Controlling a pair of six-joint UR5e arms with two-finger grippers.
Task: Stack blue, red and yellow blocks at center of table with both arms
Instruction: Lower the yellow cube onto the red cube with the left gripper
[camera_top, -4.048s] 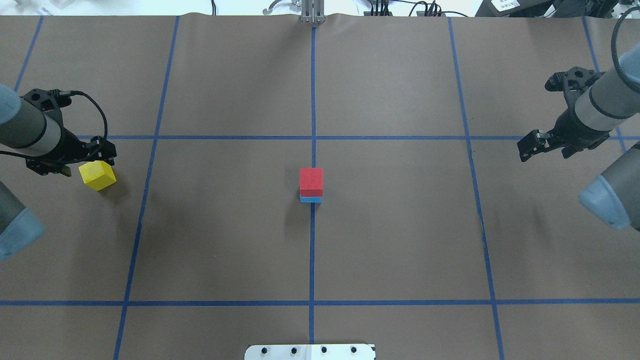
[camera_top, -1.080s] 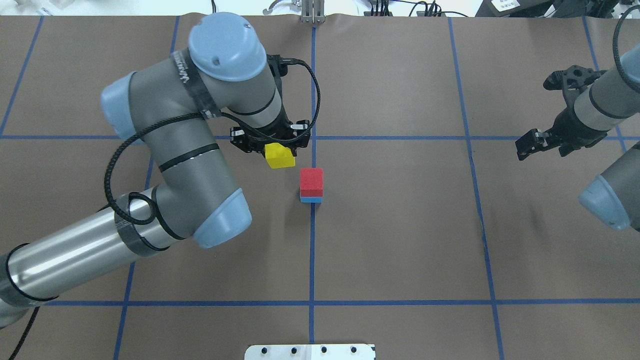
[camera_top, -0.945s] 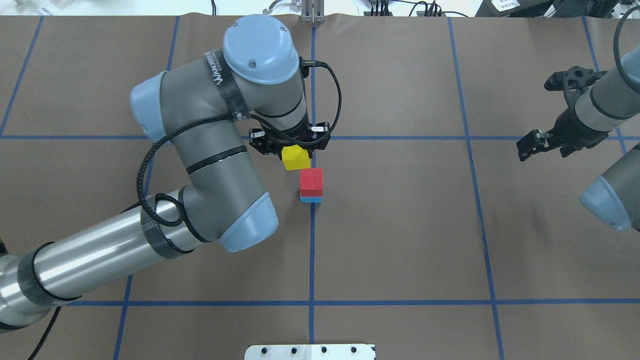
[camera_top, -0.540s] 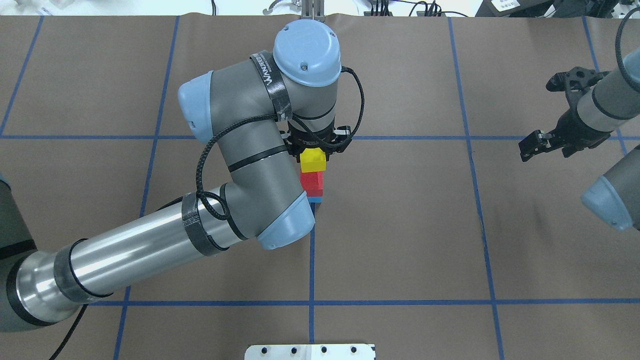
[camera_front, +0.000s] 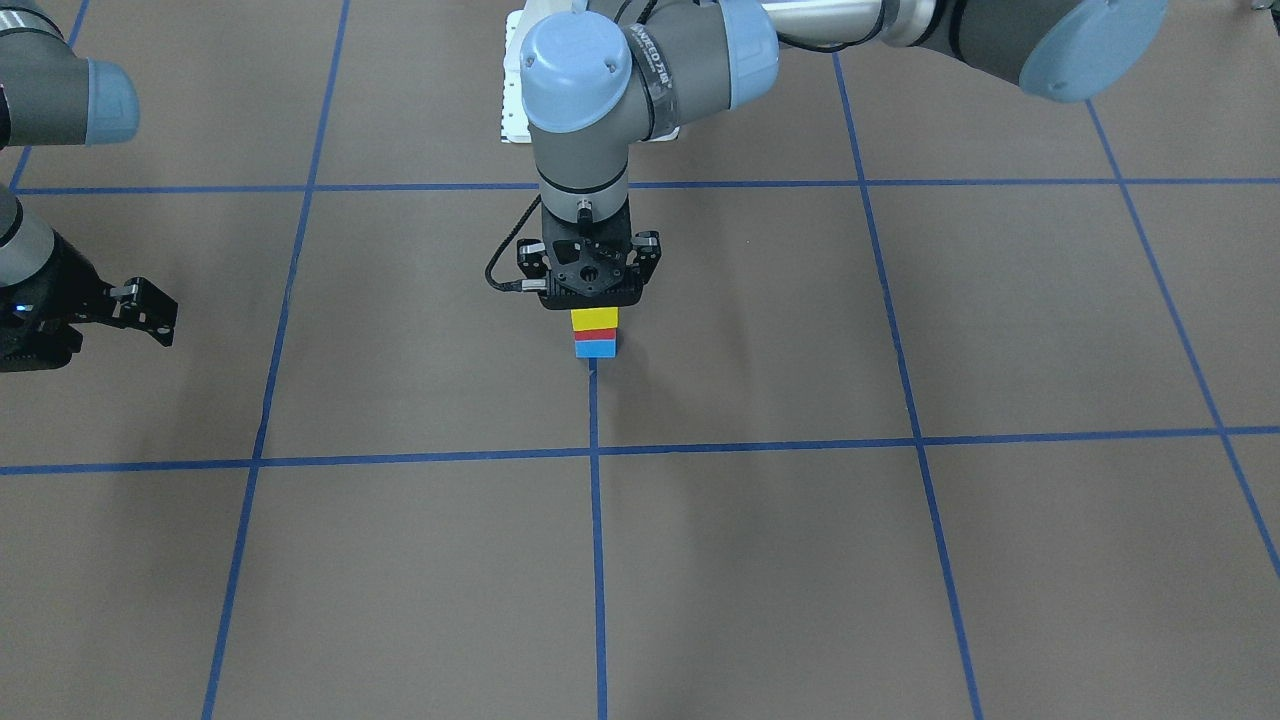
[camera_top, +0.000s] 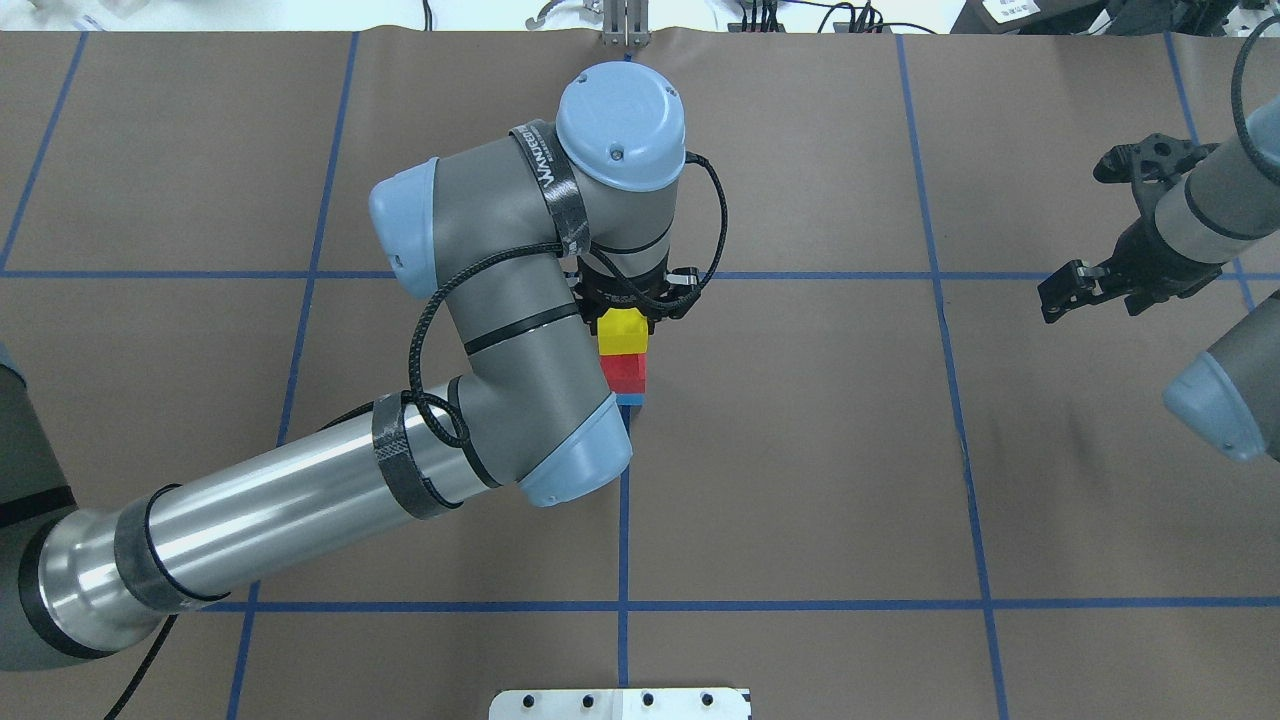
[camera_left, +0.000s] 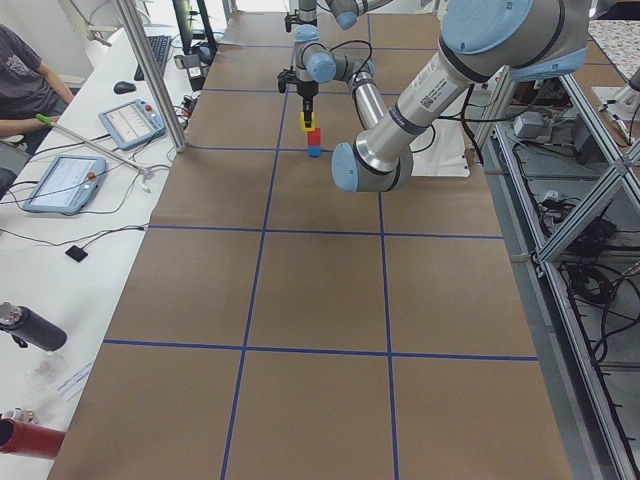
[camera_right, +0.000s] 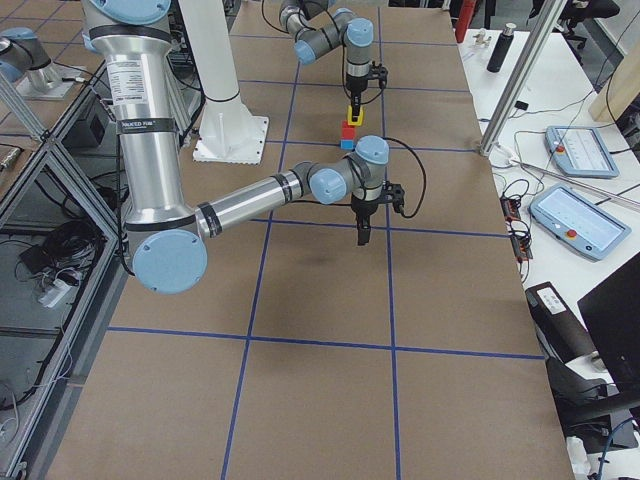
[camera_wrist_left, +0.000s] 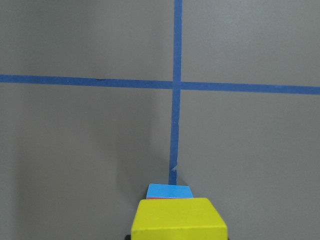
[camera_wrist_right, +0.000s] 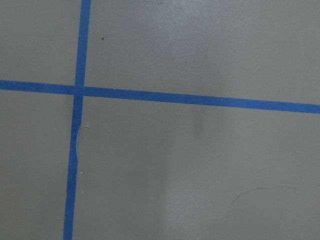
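A red block (camera_top: 625, 372) sits on a blue block (camera_top: 630, 400) on the table's centre line, between two crossings. My left gripper (camera_top: 624, 318) is shut on a yellow block (camera_top: 623, 330) and holds it over the red one, about half a block off toward the far edge. In the front-facing view the yellow block (camera_front: 594, 319) looks set on the red block (camera_front: 594, 335) above the blue block (camera_front: 594, 348); I cannot tell whether they touch. The left wrist view shows the yellow block (camera_wrist_left: 179, 219) with a sliver of the blue block (camera_wrist_left: 170, 190) past it. My right gripper (camera_top: 1065, 293) is open and empty, far to the right.
The table is brown paper with a blue tape grid (camera_top: 625, 500). A white base plate (camera_top: 620, 703) lies at the near edge. My left arm's elbow (camera_top: 570, 470) hangs over the table beside the stack. Operator tablets (camera_right: 585, 215) lie on a side bench.
My left arm has carried the yellow block from the table's left side to above the red-blue stack and now holds it there. The right arm has stayed almost still.
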